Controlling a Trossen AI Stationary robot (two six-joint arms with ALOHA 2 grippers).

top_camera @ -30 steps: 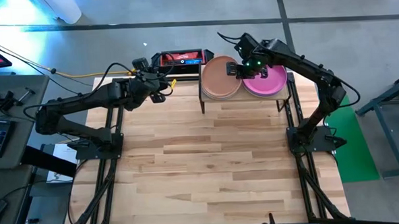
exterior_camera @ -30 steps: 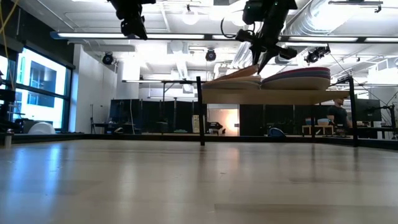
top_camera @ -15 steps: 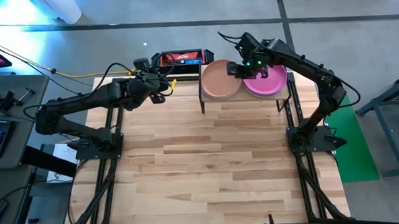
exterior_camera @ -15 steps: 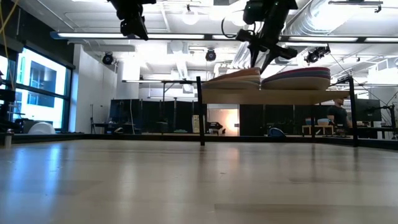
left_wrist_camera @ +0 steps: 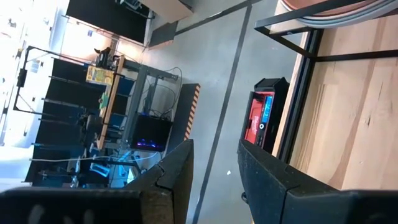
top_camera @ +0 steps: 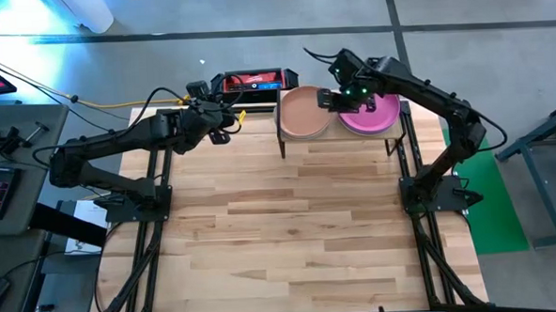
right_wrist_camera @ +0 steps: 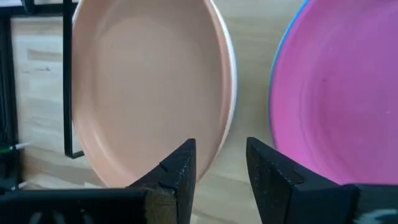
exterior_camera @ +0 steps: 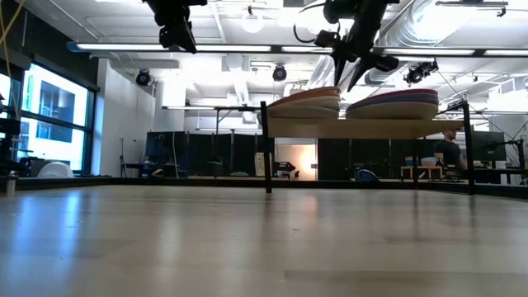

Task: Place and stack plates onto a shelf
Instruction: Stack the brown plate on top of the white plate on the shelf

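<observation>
The shelf [top_camera: 338, 142] stands at the table's far edge and bears two stacks of plates. A pale pink plate [top_camera: 304, 113] [right_wrist_camera: 149, 87] tops the left stack [exterior_camera: 301, 103]. A magenta plate [top_camera: 372, 116] [right_wrist_camera: 342, 93] tops the right stack [exterior_camera: 392, 106]. My right gripper [top_camera: 337, 98] [right_wrist_camera: 221, 168] hangs open just above the pink plate's right rim, between the two stacks, and points steeply down. My left gripper [top_camera: 234, 120] [left_wrist_camera: 214, 168] waits open in the air, left of the shelf.
A red-and-black box [top_camera: 253, 81] lies on the floor just beyond the table's far edge, left of the shelf. The shelf's thin black legs [exterior_camera: 266, 148] stand on the wooden tabletop [top_camera: 291, 231], which stretches toward the near edge.
My right gripper has opened and let go of the pale pink plate, then risen slightly. The plate's right edge, which was tipped up, has dropped, and the plate now lies level on the left stack.
</observation>
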